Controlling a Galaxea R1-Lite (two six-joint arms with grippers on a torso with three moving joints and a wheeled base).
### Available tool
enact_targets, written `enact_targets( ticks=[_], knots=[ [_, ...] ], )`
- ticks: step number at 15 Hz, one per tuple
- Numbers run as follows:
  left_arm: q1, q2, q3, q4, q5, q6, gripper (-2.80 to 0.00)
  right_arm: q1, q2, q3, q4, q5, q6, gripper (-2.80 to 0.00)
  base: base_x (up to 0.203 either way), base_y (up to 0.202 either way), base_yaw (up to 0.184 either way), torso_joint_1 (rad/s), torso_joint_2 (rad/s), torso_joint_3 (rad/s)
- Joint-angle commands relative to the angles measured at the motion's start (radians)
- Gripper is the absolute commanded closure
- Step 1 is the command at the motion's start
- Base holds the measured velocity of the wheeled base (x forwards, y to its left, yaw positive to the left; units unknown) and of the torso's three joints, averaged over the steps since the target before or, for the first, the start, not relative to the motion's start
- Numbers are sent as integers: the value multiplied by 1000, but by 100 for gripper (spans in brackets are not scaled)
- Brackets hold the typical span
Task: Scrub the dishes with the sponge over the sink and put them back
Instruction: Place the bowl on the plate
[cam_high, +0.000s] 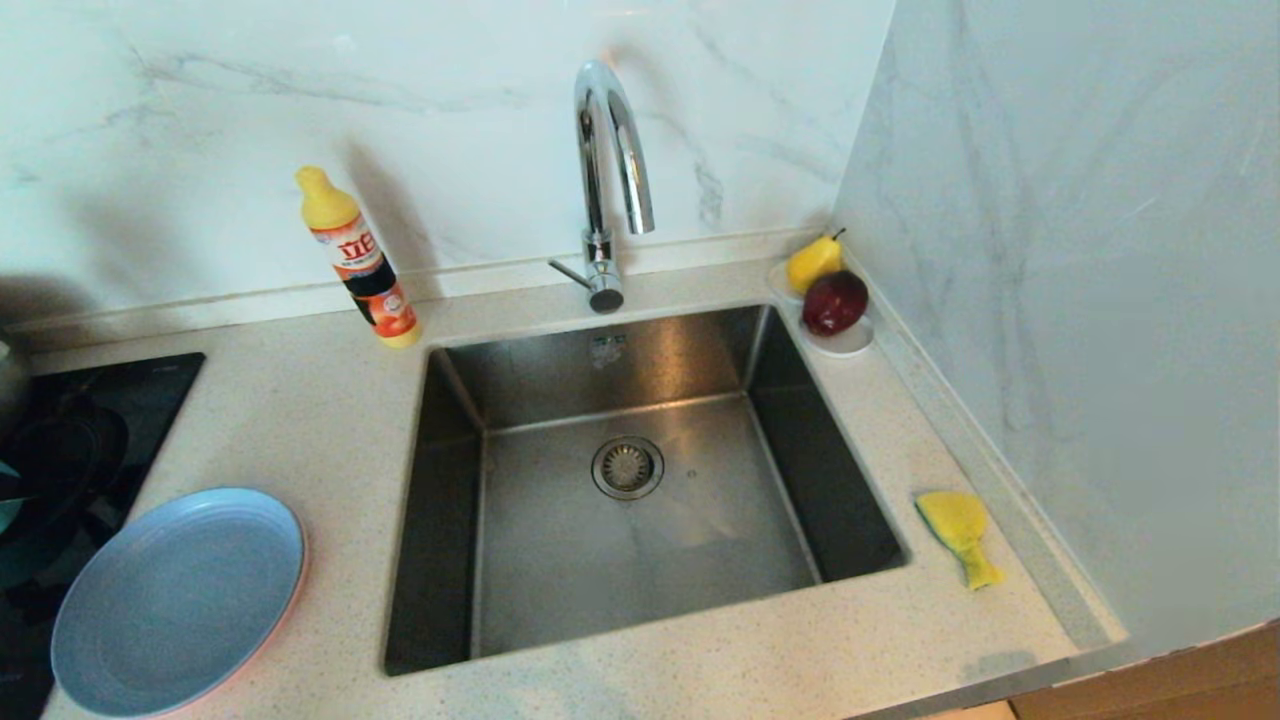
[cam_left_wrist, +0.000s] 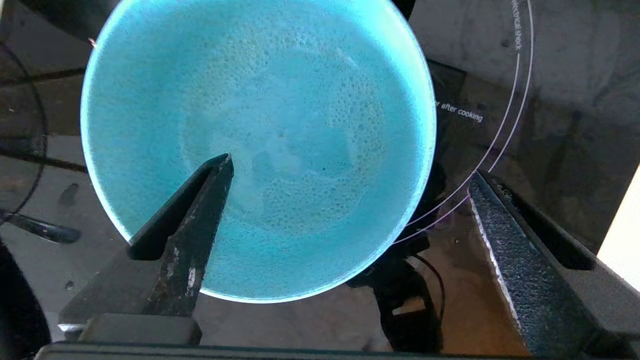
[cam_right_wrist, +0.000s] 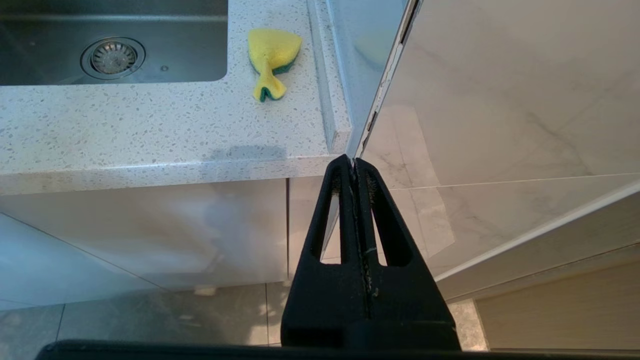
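The grey-blue plate (cam_high: 178, 600) is lying flat on the speckled counter (cam_high: 320, 420) to the left of the sink (cam_high: 640, 490), and a thin pink edge is showing along its right rim, seemingly a second plate beneath it. The sink, a rectangular steel basin, is showing its round strainer drain (cam_high: 627, 467) at mid-floor. The sponge (cam_high: 958, 530), yellow with a green layer and pinched into a fish-like shape, is lying on the counter just right of the basin, near the wall. The left wrist view is revealing the teal bowl (cam_left_wrist: 257, 145), sitting upright on the black stovetop (cam_left_wrist: 550, 100); the left gripper (cam_left_wrist: 350, 172) is hovering above it with fingers spread wide, one fingertip over the bowl's interior and the other outside its rim. Only the right wrist view is showing the right gripper (cam_right_wrist: 354, 165), parked higher than the counter's front edge, fingers pressed together and holding nothing.
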Motion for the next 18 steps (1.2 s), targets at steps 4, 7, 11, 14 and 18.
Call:
enact_targets(
  ticks=[4,7,11,14,18],
  knots=[
    [-1,0,9,7,-1,0,0,0,0,0,0,0,-1,0,0,0,0,0,0,0],
    [-1,-11,12,10,-1,-4,0,0,0,0,0,0,-1,0,0,0,0,0,0,0],
    [-1,-70,23,29,-3,-5,0,0,0,0,0,2,-1,0,0,0,0,0,0,0],
    [-1,-149,22,99,-47,-6,0,0,0,0,0,0,-1,0,0,0,0,0,0,0],
    [-6,-252,23,229,-66,-1,0,0,0,0,0,0,-1,0,0,0,0,0,0,0]
  ],
)
